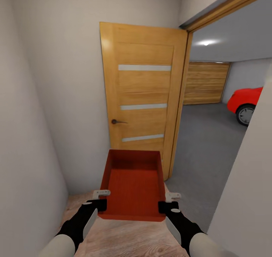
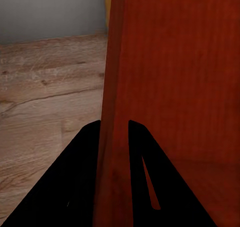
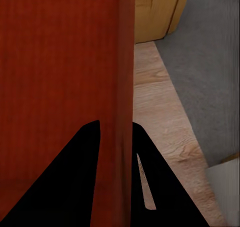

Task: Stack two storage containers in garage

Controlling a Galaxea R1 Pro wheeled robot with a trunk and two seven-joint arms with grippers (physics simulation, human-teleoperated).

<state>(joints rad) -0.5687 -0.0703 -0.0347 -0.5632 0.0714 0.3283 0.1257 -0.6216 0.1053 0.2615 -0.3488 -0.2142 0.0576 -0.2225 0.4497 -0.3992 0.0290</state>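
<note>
left wrist view has the left gripper [image 2: 115, 137] pinching a side wall of the storage container [image 2: 175, 87], one black finger [image 2: 80, 172] outside the wall and the other inside, pressed onto it. right wrist view gives the mirror of that: the right gripper [image 3: 116, 137] clamped on the opposite wall of the same bin [image 3: 55, 62], a finger [image 3: 75, 172] on each face.

head view sets it out plainly. the left gripper [image 1: 99, 203] holds the near end of the wall at 9 o'clock of the container [image 1: 132, 185], the right gripper [image 1: 166, 206] the near end of the wall at 3 o'clock, so most of the bin juts forward past the fingers, open side up and carried clear of the wood-plank floor [image 1: 128, 238].

judging by its straight walls, which show no bowing under the clamps, it handles as a stiff, fairly light box. the plain walls look smooth, so a pinch could slip, and with the grip near one end the far end may want to droop. the two side walls are the sensible places to hold.

outward from there, the open wooden door [image 1: 143, 94] stands at 12 o'clock just beyond the bin. the doorway at 2 o'clock opens onto the garage floor [image 1: 204, 147] with a red car [image 1: 245, 102]. the carry looks midway, with the setting-down not yet done.
</note>
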